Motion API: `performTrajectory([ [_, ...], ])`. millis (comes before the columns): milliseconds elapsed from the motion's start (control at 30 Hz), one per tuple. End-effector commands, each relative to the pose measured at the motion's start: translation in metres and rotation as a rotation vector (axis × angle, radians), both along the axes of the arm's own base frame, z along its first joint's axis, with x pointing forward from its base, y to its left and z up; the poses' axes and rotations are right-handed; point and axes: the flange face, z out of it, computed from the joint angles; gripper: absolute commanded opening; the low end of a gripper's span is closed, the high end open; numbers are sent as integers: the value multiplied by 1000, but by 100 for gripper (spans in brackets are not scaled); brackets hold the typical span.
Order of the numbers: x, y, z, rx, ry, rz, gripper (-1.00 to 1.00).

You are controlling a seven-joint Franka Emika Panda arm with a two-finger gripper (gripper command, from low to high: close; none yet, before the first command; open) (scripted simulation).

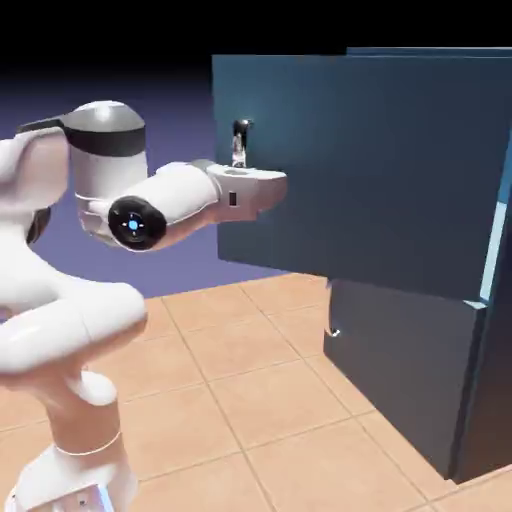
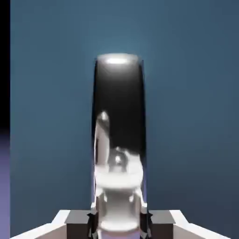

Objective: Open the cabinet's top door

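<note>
Gripping the silver handle (image 2: 117, 140), the end effector (image 2: 119, 224) holds the top door (image 1: 380, 170) swung open.

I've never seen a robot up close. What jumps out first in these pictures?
The big white arm rises at the exterior view's left. It reaches to a dark blue cabinet whose top door is swung wide open. Its end effector is shut on the door's shiny silver handle, which fills the middle of the hand view.

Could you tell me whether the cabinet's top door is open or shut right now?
Open: the top door stands swung out from the cabinet, the gripper shut on its handle.
</note>
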Motion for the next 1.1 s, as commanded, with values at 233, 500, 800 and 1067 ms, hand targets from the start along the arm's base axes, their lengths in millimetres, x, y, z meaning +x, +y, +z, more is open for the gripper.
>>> performTrajectory([
  [233, -19, -56, 0, 0, 0, 140, -100],
  [500, -30, -116, 0, 0, 0, 288, -100],
  [800, -31, -193, 0, 0, 0, 472, -100],
  [1067, -20, -258, 0, 0, 0, 631, -100],
])
